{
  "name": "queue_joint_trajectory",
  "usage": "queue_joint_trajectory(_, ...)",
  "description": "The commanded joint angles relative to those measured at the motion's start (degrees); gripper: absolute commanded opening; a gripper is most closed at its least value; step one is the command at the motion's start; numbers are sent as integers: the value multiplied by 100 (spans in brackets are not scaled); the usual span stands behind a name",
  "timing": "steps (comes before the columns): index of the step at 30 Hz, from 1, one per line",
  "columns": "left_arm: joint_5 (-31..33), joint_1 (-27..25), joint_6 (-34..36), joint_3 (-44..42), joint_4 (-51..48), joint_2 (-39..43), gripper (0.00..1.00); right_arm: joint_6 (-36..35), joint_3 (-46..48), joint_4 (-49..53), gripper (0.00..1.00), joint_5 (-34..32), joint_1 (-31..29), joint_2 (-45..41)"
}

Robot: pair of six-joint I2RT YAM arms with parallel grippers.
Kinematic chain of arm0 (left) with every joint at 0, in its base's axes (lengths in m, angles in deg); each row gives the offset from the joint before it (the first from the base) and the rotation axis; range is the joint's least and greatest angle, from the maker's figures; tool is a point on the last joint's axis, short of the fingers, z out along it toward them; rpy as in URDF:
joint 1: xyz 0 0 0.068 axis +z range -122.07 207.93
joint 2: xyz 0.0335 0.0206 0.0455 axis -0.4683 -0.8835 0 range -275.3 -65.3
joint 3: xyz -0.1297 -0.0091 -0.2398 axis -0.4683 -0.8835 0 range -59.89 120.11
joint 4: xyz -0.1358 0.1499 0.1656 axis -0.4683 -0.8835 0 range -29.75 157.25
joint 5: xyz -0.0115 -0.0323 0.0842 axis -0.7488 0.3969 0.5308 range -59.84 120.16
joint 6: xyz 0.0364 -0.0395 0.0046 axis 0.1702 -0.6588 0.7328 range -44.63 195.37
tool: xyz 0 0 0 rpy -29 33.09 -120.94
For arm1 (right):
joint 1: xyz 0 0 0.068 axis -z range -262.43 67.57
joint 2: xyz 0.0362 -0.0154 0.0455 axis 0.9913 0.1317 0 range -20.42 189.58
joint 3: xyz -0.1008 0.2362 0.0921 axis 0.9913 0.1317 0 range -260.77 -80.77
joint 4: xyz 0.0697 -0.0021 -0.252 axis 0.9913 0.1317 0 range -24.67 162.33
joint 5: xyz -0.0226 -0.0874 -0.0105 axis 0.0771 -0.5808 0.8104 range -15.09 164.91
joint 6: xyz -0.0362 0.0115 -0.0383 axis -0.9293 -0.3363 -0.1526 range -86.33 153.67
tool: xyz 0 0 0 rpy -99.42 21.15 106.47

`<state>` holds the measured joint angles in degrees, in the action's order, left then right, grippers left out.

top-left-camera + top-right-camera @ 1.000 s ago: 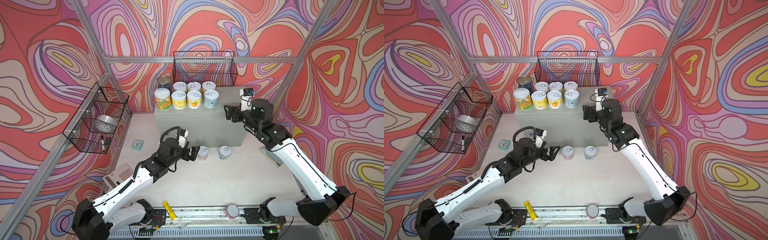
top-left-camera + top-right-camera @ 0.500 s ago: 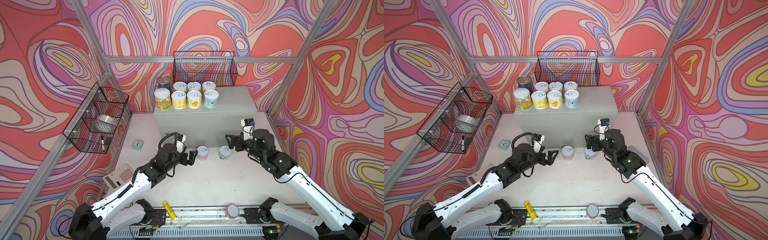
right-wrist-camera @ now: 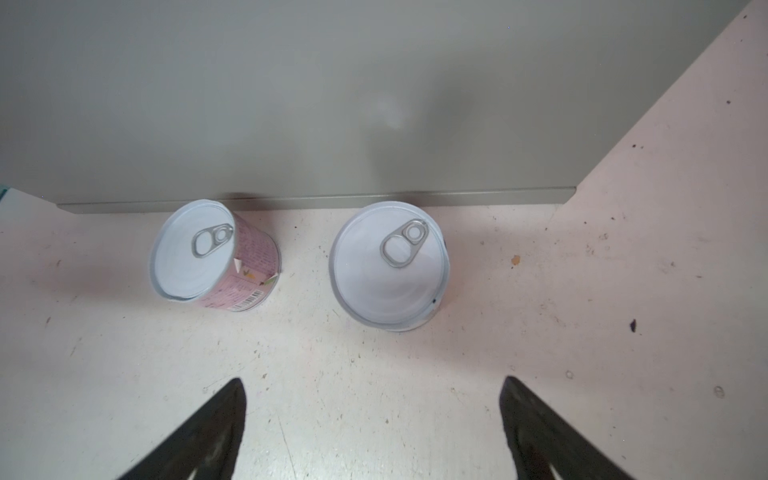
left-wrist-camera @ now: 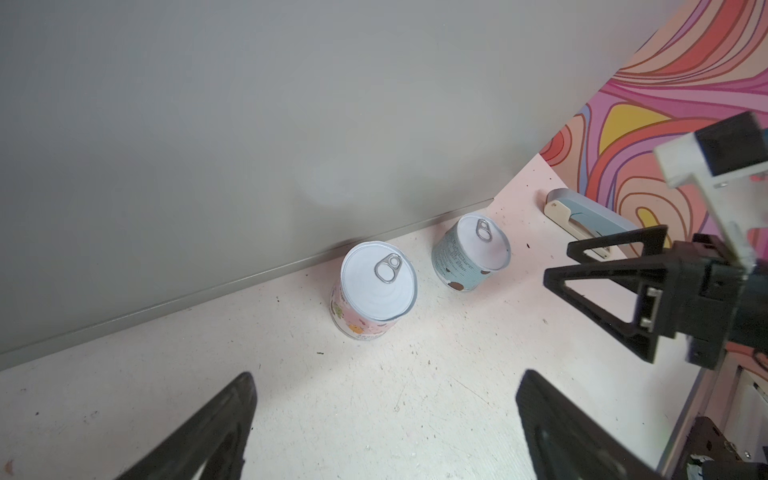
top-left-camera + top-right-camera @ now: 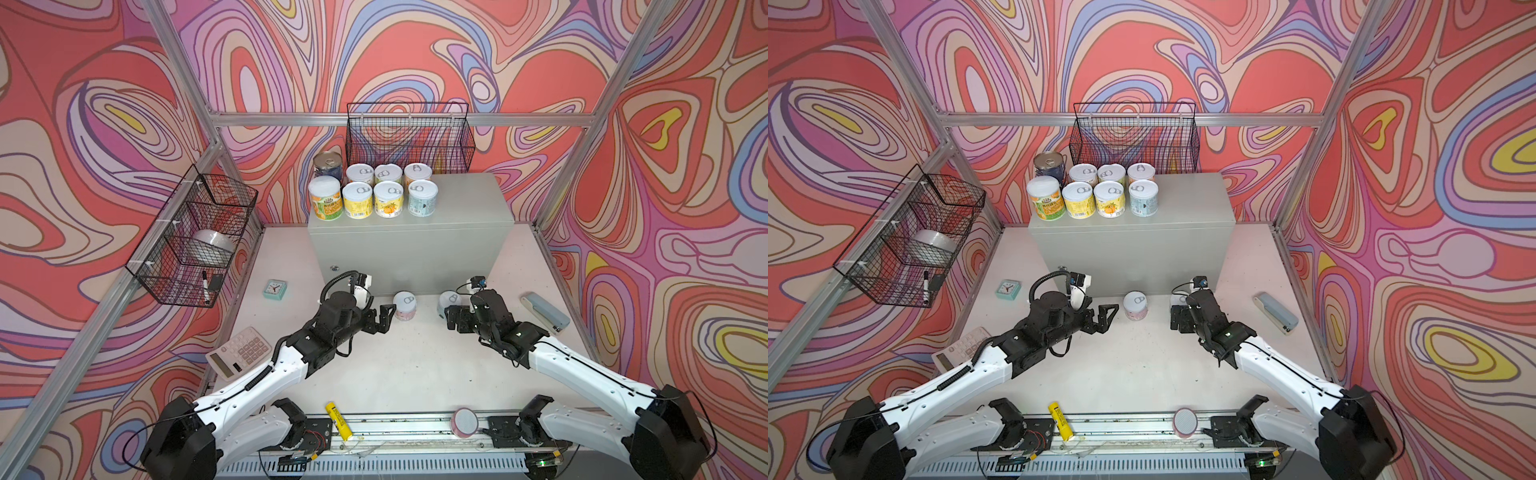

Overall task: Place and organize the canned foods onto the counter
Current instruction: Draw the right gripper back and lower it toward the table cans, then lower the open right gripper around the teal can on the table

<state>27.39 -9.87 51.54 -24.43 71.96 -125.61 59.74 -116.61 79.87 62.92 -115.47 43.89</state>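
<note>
Several canned foods (image 5: 372, 193) stand in two rows on the left part of the counter's (image 5: 469, 199) top. Two more stand on the table against its front: a pink-labelled can (image 5: 404, 304) (image 4: 376, 291) (image 3: 208, 257) and a blue-labelled can (image 5: 449, 300) (image 4: 471, 257) (image 3: 390, 266). My left gripper (image 5: 384, 318) (image 4: 386, 376) is open and empty, a short way left of the pink can. My right gripper (image 5: 451, 318) (image 3: 374, 380) is open and empty, just in front of the blue can and partly hiding it in a top view.
Black wire baskets hang on the back wall (image 5: 409, 137) and the left wall (image 5: 191, 237). On the table lie a small clock (image 5: 275, 289), a calculator (image 5: 241, 353) and a stapler (image 5: 544, 311). A yellow tube (image 5: 338, 419) and a pink cylinder (image 5: 464, 422) rest on the front rail.
My right arm has come down from beside the counter's top to table level in front of the blue can. My left gripper has dropped a little lower, still left of the pink can.
</note>
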Motion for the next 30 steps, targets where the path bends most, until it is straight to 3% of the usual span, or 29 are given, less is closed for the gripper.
queue_joint_trajectory(1, 35, 32, -95, -39, 256, -81, 98, 146, 173, -730, 98, -162, -16, 225)
queue_joint_trajectory(30, -82, 29, -150, -36, 516, -447, 98, -401, -493, -2160, 98, -603, -10, 3007)
